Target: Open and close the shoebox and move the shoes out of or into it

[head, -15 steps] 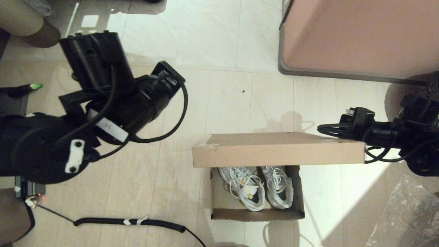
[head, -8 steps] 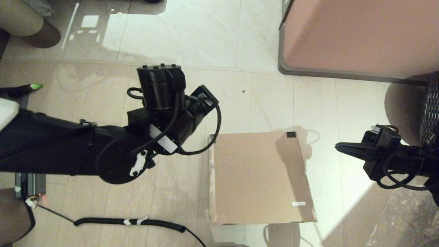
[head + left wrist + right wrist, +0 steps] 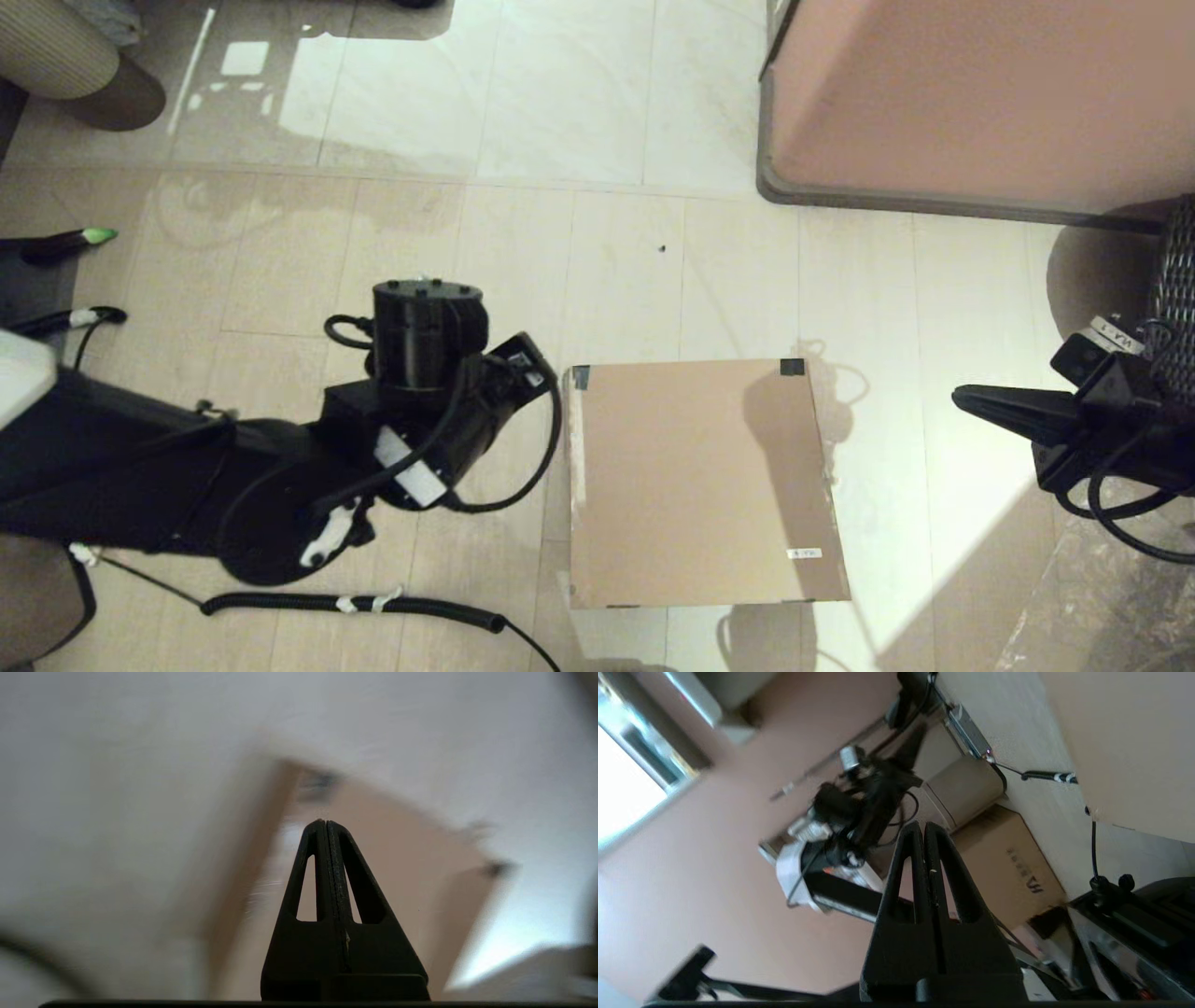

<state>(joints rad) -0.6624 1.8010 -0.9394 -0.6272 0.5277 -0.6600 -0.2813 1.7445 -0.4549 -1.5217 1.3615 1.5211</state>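
While the shoebox [image 3: 700, 485] sits closed on the floor [image 3: 560, 140] in the lower centre of the head view, both grippers stand clear of it. Its lid lies flat, nearly square, with no evident long axis; the two black-taped corners face the top of the frame and the small white sticker [image 3: 805, 553] sits near the lower right corner. No shoes are visible. The left gripper [image 3: 325, 823] is hidden under its arm just left of the box in the head view; the left wrist view shows its fingers pressed together, empty, over the lid. The right gripper [image 3: 966, 399] hovers apart at the right of the frame, tip pointing toward the box, fingers pressed together and holding nothing.
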